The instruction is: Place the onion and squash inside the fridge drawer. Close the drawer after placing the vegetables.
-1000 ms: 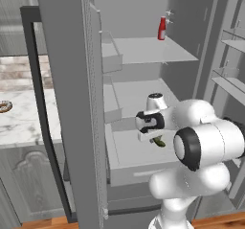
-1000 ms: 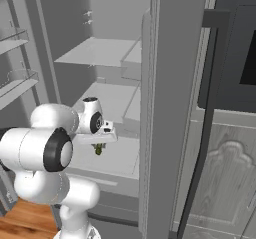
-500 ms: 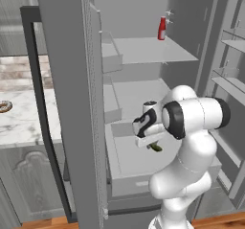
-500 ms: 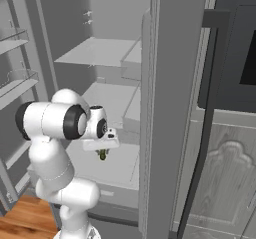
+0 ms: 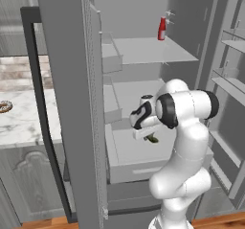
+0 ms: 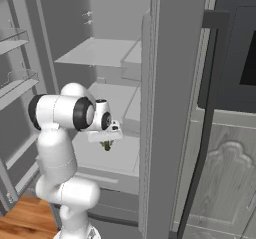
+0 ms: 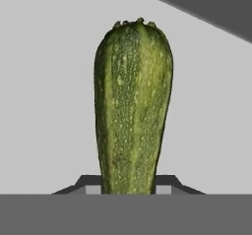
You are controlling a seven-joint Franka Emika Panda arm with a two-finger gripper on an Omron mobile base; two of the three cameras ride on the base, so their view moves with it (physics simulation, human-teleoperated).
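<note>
**Squash held above the open fridge drawer**

We see the fridge (image 5: 143,51) standing open, smooth grey panels and flat shelves, with a small red bottle (image 5: 162,29) at about 1 o'clock on the upper shelf. Below, the fridge drawer (image 5: 139,168) is pulled out, a wide shallow light-grey box with a plain front.

Over the last second the arm has folded upright and moved its elbow up and forward, while the tool (image 5: 149,136) has stayed over the drawer. We judge the carry finished and the release next.

The tool is closed on the squash (image 7: 133,106), which hangs from it just above the drawer floor. It is dark green, elongated, faintly ribbed and speckled, with a rough stem scar at its far end.

At 9 o'clock, a donut (image 5: 4,107) lies on the marbled counter (image 5: 24,127).
</note>
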